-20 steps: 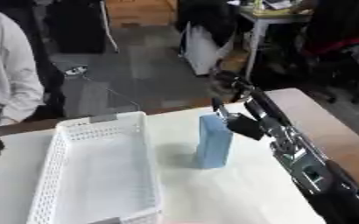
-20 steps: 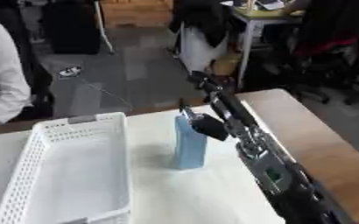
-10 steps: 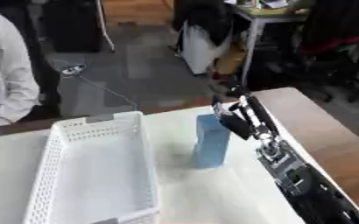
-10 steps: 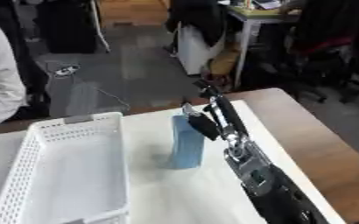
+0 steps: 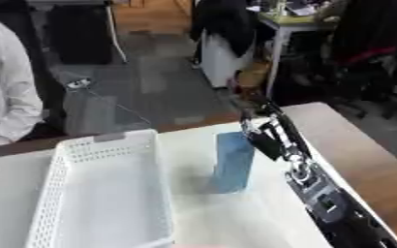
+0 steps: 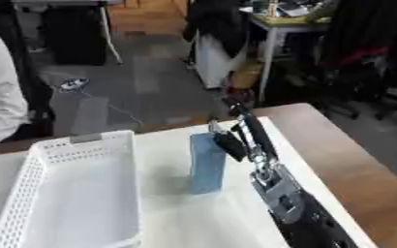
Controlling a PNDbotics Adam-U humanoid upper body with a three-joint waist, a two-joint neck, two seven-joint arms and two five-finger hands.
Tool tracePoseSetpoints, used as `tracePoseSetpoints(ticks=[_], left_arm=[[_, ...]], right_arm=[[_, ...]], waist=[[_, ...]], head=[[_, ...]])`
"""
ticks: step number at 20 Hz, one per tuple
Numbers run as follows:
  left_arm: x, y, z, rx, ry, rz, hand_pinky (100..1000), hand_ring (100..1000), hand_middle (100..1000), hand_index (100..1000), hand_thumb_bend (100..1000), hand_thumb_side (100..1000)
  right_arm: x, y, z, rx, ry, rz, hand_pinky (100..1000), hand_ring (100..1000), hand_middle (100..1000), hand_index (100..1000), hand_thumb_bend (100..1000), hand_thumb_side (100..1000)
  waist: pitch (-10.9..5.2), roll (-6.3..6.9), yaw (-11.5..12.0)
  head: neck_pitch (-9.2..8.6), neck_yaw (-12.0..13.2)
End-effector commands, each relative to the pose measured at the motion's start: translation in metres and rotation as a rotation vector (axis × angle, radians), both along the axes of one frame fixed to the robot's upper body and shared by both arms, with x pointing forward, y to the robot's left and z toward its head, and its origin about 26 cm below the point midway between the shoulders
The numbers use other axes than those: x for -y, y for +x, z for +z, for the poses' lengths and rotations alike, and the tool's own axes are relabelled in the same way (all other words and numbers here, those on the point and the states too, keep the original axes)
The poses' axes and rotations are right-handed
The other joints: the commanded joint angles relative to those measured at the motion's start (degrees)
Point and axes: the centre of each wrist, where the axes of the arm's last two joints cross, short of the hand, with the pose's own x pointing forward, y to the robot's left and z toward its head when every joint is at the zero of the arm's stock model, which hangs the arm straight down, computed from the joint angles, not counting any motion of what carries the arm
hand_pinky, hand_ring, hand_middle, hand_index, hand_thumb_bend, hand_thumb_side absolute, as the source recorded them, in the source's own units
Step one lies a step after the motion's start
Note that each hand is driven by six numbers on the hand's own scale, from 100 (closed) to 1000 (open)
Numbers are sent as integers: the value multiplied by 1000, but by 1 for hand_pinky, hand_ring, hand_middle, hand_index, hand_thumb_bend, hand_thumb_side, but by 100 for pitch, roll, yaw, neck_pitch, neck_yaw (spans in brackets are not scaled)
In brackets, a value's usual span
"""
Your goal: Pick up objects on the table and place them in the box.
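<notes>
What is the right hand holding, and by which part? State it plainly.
The right hand is at the upper right side of the upright blue box, fingers against its top. Whether they actually grip it cannot be told.

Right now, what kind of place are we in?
Probably an office or lab workspace: a white table holding a basket and a blue box, with office chairs and a cluttered desk behind.

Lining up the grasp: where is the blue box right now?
The blue box stands upright mid-table, just right of the white basket, with the right robot hand at its upper right edge.
</notes>
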Motion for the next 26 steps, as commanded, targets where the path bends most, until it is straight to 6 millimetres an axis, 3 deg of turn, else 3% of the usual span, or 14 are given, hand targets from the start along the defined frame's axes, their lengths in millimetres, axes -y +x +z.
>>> tracePoseSetpoints(ticks=[1, 14, 26], left_arm=[[0, -3, 6, 26, 19, -7, 528, 478, 711, 866, 779, 949], [1, -3, 8, 31, 17, -12, 529, 479, 712, 865, 778, 950], [3, -2, 9, 34, 21, -20, 530, 479, 712, 865, 778, 950]], right_arm=[[1, 2, 13, 45, -15, -4, 683, 876, 1000, 969, 151, 784], [-7, 0, 13, 32, -53, 78, 698, 886, 1000, 967, 176, 809], [-8, 5, -8, -30, -98, 108, 709, 890, 1000, 978, 202, 856]], waist=[[-46, 13, -8], [-36, -1, 18], [-7, 5, 31]], head=[[-100, -3], [-114, 36], [-170, 15]])
